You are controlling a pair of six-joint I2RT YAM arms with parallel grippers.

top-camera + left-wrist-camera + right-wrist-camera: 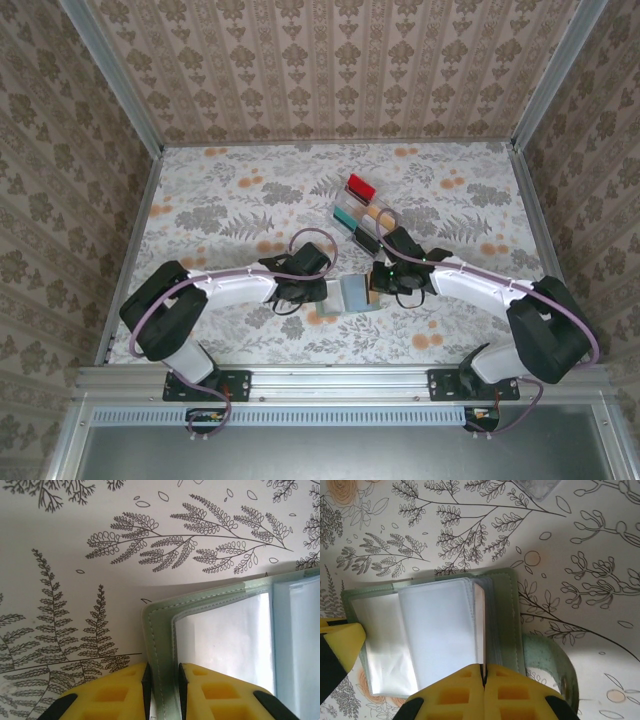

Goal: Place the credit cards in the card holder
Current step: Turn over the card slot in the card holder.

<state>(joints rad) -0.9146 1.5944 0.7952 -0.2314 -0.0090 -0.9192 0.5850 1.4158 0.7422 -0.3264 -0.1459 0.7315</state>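
The sage-green card holder [355, 293] lies open on the floral table between my two grippers. My left gripper [162, 680] is part open around the stitched left cover edge of the card holder [210, 597]. My right gripper [484, 672] is shut on a thin credit card [480, 625], seen edge-on, standing among the clear sleeves of the card holder [507, 610]. From above, the right gripper [378, 285] is at the holder's right side and the left gripper [325, 293] at its left. Further back lie a red credit card [360, 187], a teal one [345, 214] and a dark one [366, 240].
The cards at the back sit in a clear plastic tray [372, 212], whose corner [540, 487] is near the top of the right wrist view. The holder's green strap loop [550, 665] sticks out to its right. Patterned walls [330, 70] enclose the table.
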